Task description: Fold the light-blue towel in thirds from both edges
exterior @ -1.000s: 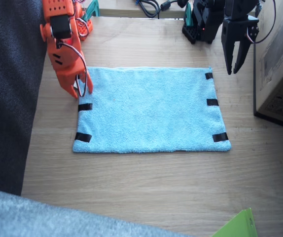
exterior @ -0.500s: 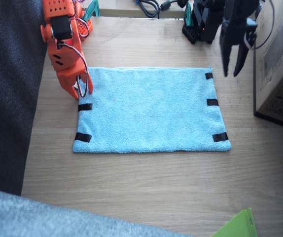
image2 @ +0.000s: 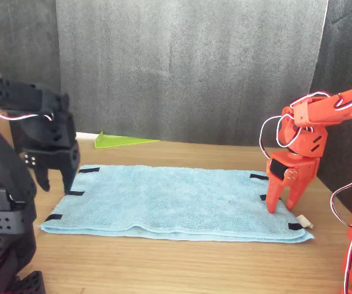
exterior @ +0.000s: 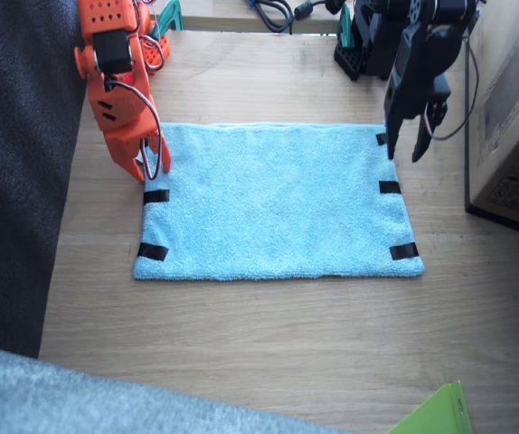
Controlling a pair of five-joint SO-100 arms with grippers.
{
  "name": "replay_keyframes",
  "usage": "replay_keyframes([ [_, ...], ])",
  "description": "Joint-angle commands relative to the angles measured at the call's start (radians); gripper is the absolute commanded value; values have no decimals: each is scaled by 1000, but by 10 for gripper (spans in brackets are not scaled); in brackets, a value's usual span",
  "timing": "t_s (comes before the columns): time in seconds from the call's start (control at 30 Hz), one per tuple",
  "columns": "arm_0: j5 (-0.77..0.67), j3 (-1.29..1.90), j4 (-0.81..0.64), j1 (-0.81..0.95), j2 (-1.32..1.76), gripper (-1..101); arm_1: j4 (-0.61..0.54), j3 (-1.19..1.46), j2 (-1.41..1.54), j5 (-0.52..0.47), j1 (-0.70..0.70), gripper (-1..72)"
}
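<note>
Light-blue towel [exterior: 276, 201] flat on the wooden table [exterior: 268, 344], one gripper at each short edge.

Fixed view: lying spread out, long sides across the picture, black tape strips [exterior: 155, 196] along both short sides. Right gripper [exterior: 151, 163], orange, tips down at the towel's far corner on that side, fingers only slightly parted, nothing gripped. Left gripper [exterior: 404, 145], black, over the opposite far corner, fingers spread apart and empty; contact with the cloth cannot be told.
Front view: towel [image2: 176, 199] lying flat, small white tag [image2: 306, 223] at its corner. Left gripper [image2: 56, 179] just above the towel's edge, fingers parted. Right gripper [image2: 283, 199] with tips down on the towel's edge, narrowly open. Green sheet [image2: 124, 141] beyond the towel.
</note>
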Motion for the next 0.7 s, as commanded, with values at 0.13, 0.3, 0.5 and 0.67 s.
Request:
replay_keyframes([
  [0.13,5,-69,17,-31,-40,231,2,0,0,-3,3,231],
  [0.3,8,-103,40,-31,-92,232,2,-5,-6,-9,5,231],
  [0.5,5,-140,71,-15,-152,231,3,-8,-9,-12,5,230],
  [0.67,3,-186,101,-15,-212,227,9,-8,-11,-11,6,229],
])
